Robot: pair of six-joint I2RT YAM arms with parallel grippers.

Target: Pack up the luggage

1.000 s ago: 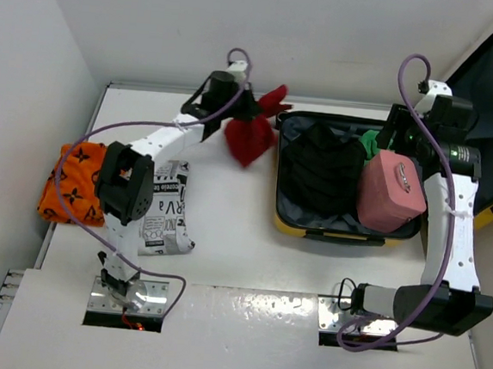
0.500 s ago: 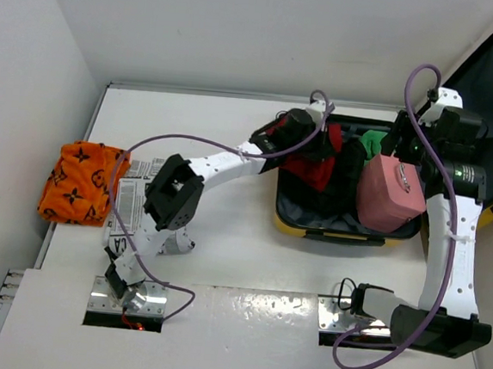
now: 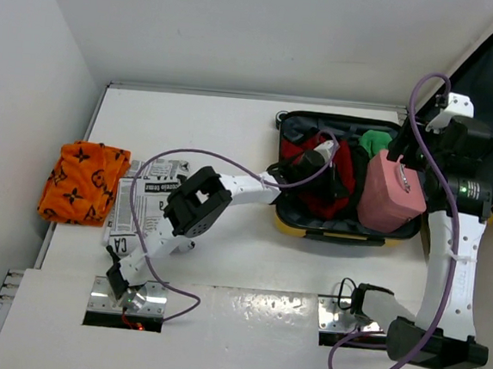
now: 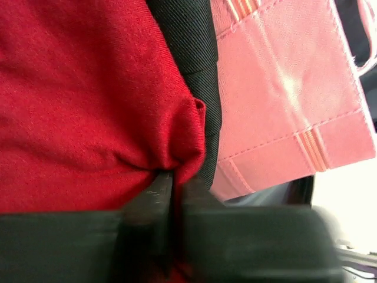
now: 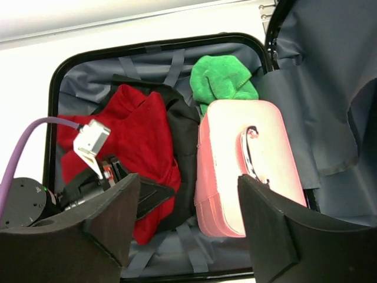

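Only legible txt, top view: big black letters "CA" on the newsprint-pattern cloth (image 3: pixel 123 217), at its near-left corner, reading upright to the cam. Rest of its print is too small/blurred to read.

Bright, even overhead light washes the white counter (image 3: pixel 249 150). Shadows are soft, with glare on the metal base plate (image 3: pixel 157 294) near 6 o'clock. In the left wrist view the red cloth (image 4: pixel 88 88) is crisp, the left gripper (image 4: pixel 175 194) dark and blurred at 6 o'clock, and 4 o'clock blown out. The right gripper (image 5: pixel 188 194) is fairly sharp in its own wrist view.
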